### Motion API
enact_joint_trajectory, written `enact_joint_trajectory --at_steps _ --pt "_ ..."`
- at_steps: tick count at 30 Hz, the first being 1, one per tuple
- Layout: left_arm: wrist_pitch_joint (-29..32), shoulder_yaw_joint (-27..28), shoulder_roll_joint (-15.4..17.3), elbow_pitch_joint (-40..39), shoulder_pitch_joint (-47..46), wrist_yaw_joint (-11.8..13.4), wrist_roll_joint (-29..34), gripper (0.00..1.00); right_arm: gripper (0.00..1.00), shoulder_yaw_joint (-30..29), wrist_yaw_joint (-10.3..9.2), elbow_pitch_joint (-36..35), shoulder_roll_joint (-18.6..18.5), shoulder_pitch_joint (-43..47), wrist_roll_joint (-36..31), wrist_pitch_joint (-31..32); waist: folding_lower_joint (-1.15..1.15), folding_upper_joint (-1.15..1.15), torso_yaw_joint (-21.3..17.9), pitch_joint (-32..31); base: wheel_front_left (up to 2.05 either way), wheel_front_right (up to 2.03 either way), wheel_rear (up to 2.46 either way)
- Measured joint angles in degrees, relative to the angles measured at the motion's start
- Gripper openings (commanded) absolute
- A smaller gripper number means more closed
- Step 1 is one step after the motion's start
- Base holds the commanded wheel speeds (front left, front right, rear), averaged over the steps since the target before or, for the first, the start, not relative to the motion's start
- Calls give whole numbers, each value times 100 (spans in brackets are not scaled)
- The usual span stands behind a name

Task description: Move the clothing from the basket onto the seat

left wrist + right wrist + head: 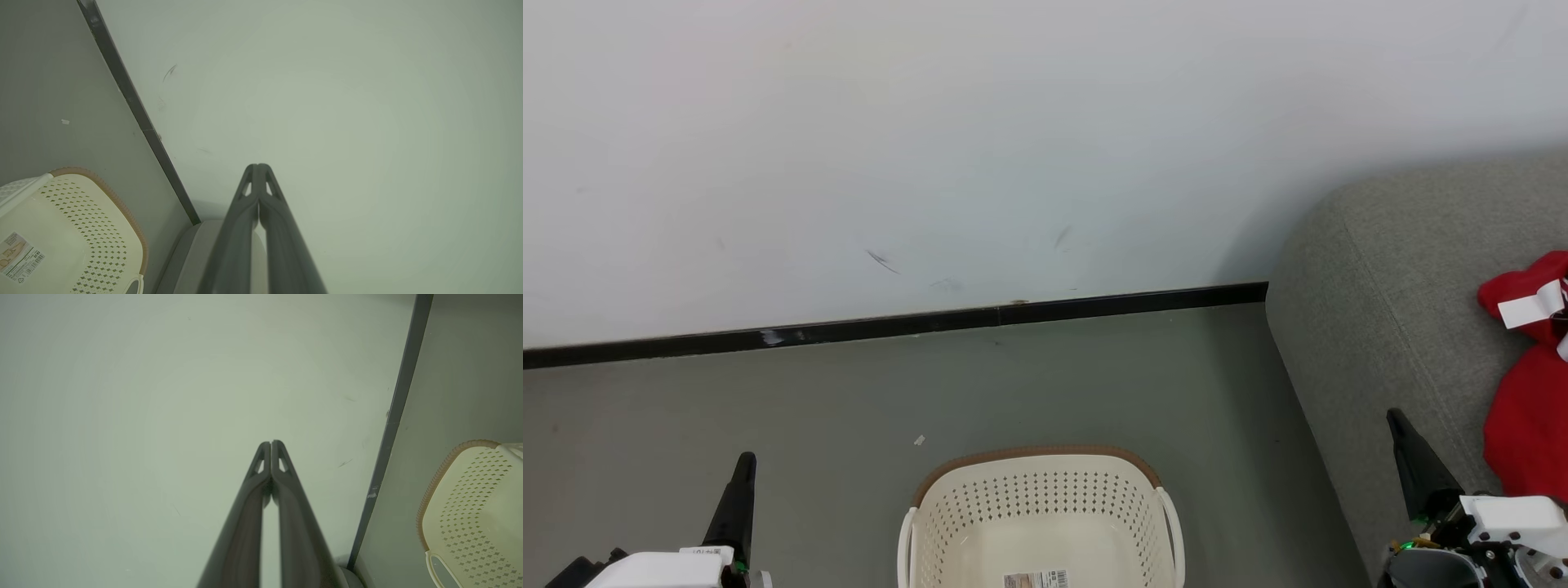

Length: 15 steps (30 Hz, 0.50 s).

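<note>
The left gripper (pixel 744 467) rises from the bottom left of the head view. Its two dark fingers are pressed together with nothing between them. In the left wrist view the pair meets tip to tip and points at the white wall (pixel 367 122). It hangs over the grey floor (pixel 727 400), well apart from the basket.

A small pale scrap (pixel 919 440) lies on the floor just beyond the basket's left corner.

The cream-white laundry basket (pixel 1037 498) stands on the floor at bottom centre. Its brown rim band faces the black skirting board (pixel 890 325), and a paper label (pixel 1036 580) shows on its bare bottom.

To the right of the basket, the grey woven sofa (pixel 1380 327) runs along the edge of the view, with its rounded end near the wall.

The right gripper (pixel 1396 420) points up over the sofa, just inside its near edge. In the right wrist view its fingers are closed against each other and hold nothing.

At the far right, the red clothing (pixel 1531 416) lies crumpled on the sofa seat, with a white trim strip (pixel 1531 309) folded on top. It is partly cut off by the frame and is apart from the gripper.
</note>
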Motion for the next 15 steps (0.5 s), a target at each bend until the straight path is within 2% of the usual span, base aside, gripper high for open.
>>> enact_joint_trajectory --at_steps 15 --pt "0 4 -3 -3 0 0 0 0 0 -20 0 1 11 0 -1 5 0 0 0 0 0 0 0"
